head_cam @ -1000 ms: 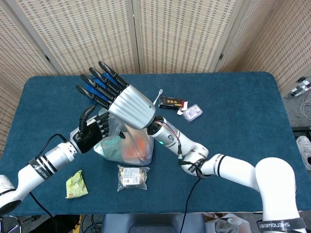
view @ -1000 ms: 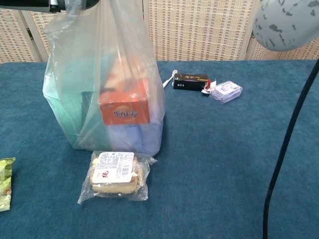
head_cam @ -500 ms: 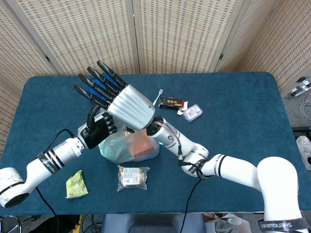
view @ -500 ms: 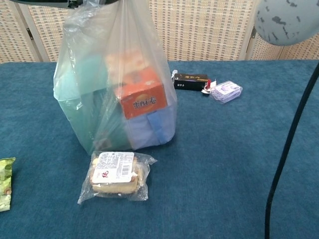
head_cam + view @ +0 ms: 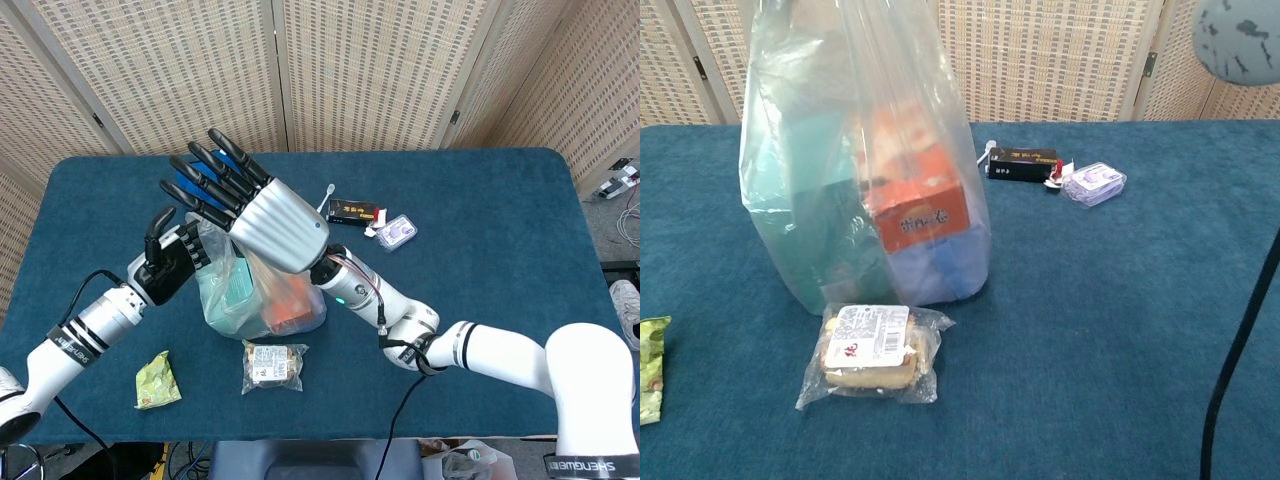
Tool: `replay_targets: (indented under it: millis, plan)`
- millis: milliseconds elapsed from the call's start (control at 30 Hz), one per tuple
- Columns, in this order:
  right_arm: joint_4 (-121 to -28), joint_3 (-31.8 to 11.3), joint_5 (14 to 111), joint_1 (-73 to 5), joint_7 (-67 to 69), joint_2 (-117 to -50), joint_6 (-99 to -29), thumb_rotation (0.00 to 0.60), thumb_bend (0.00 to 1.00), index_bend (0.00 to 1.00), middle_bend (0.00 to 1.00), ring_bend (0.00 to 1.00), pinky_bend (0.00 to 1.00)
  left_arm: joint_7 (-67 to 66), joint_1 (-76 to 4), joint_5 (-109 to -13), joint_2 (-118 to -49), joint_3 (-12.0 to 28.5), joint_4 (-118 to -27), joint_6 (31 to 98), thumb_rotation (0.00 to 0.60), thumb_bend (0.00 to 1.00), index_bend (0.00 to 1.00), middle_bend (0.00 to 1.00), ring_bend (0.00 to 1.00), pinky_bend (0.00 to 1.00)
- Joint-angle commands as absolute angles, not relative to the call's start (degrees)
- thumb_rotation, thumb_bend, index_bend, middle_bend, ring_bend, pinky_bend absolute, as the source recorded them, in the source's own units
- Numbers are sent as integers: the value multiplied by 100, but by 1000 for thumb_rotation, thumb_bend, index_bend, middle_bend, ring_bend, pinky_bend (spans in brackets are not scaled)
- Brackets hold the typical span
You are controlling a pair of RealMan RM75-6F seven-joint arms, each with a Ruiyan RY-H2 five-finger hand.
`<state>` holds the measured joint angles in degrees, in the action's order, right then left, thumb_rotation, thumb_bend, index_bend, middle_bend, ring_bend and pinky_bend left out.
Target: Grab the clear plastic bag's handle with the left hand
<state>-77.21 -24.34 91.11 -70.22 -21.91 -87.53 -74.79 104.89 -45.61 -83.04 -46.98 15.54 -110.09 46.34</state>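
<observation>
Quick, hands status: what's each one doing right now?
Left hand: at the top of the clear plastic bag, gripping its handle as far as the head view shows.
Right hand: open, fingers spread above the bag, holding nothing.

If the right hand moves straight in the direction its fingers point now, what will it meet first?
Probably nothing. In the head view the right hand is raised above the clear plastic bag, fingers spread and pointing up-left toward the folding screen. The path looks free, though depth is unclear.

The desk (image 5: 1120, 330) is deep teal-blue. The clear plastic bag (image 5: 855, 190) shows an orange box (image 5: 912, 205), green and pale blue inside. The right hand (image 5: 275, 225) is silver with black-and-blue fingers (image 5: 205, 180).
</observation>
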Motion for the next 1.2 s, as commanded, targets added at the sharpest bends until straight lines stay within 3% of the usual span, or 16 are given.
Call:
replay_targets:
  millis: [33,433,1200]
  plan:
    - [-7741,-2433,9098,-7023,-2221,-8752,-7468,600,263,0,102,0,12,10505,-4559,-8315,-4727,1583,-11051,4629,0,210,194,279,254,206]
    - [-7782,-2505,8958,-7042,-2315,-8757,-7431,600,262,0,102,0,12,10393,-4571,-8538,-4985,1511,-11173,4643,0,210,186,231,220,180]
    - [-7993,-2503,8832,-6989,-2416,-8693,-7390,600,262,0,102,0,12,9079,-4569,-7573,-5521,1956,-11263,4883,0,209,253,250,262,180]
